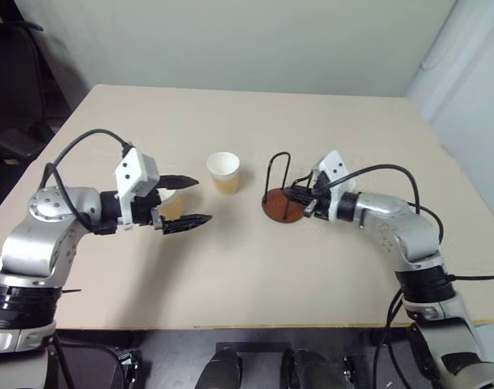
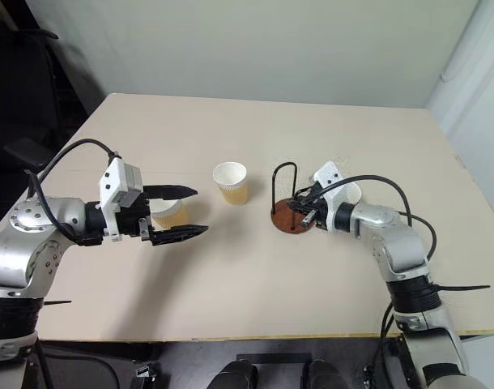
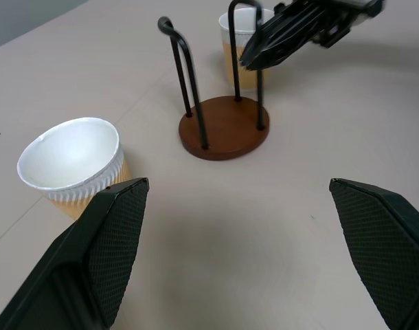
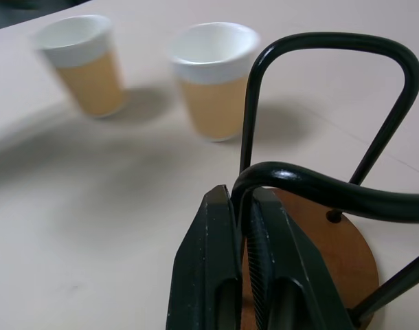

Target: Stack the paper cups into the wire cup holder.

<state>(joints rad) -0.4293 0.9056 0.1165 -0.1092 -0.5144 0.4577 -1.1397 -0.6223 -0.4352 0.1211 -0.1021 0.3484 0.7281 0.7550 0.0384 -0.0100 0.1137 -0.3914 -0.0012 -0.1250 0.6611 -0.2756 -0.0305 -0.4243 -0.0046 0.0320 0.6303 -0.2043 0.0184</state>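
From the head camera I see my right tool [image 4: 242, 227] right of centre, its two black fingers pinched together on the near wire loop of the wire cup holder [image 1: 280, 193]. The right wrist view confirms it: the curved top of that loop runs between the fingertips [image 4: 213, 220], which are clamped on the wire. The holder's reddish-brown base sits flat on the counter [image 1: 255, 275], with the second loop standing upright on its far side.

My left tool [image 1: 185, 202] is at centre left of the frame, spread wide and gripping nothing. One paper cup [image 1: 172, 203] stands upright below its fingers, and neither finger touches it. A second paper cup [image 1: 223, 173] stands upright in the middle of the frame, between the left tool and the holder, apart from both. In the left wrist view a third paper cup [image 3: 238, 42] shows behind the holder, partly hidden by the loops and the right tool. No cup is in the holder.
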